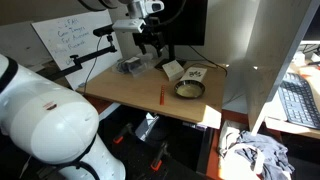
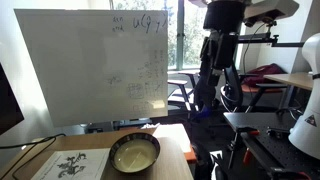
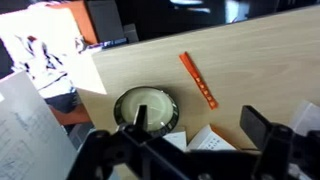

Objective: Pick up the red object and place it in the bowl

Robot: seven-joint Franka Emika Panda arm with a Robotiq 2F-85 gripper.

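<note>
Pincer [image 1: 150, 50] spread wide, holding nothing, well above the red object [image 1: 160, 96].

A: Where do the exterior cameras stand?
B: An exterior view looks from behind the robot's white arm [image 1: 45, 125], which fills its lower left, down across the whole wooden table [image 1: 120, 90] from some way off.
A: And otherwise?
B: An exterior view sits close at tabletop height, just beside the bowl [image 2: 135, 153], facing a whiteboard [image 2: 90, 65] and windows.
A: The wrist view?
B: It looks steeply down on the table from near, the gripper [image 3: 185, 150] along its lower edge.
A: What is shared?
B: All three show the bowl; the red object [image 1: 161, 97] shows in the wrist view and an exterior view.
</note>
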